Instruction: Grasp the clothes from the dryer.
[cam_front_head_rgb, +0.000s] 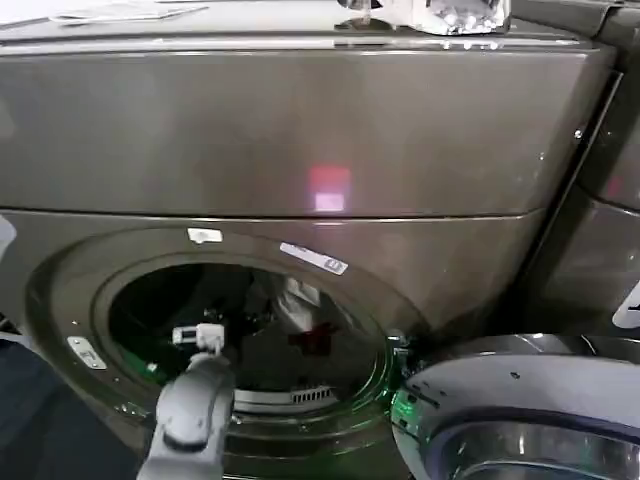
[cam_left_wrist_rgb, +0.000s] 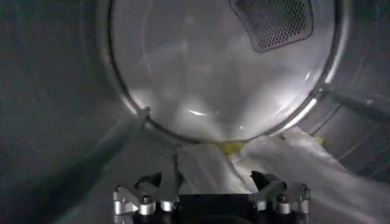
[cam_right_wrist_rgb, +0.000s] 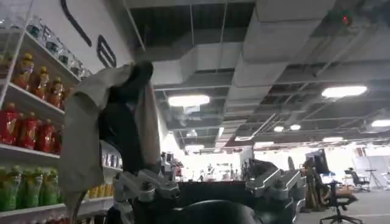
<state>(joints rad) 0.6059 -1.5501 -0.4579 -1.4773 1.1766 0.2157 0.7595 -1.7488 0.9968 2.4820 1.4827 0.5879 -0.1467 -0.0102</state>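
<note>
Dark drum of dryer (cam_front_head_rgb: 300, 150): left gripper (cam_left_wrist_rgb: 210, 193) inside, jaws apart, empty; clothes (cam_left_wrist_rgb: 268, 164) just ahead on drum floor. Right gripper (cam_right_wrist_rgb: 207, 189) outside dryer, open, empty.

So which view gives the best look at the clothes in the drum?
The left wrist view: the left gripper is open inside the dryer, with the clothes lying pale on the drum floor just ahead. The head view shows them dimly through the porthole. The right wrist view faces the room; a cloth hangs over a dark object there.
</note>
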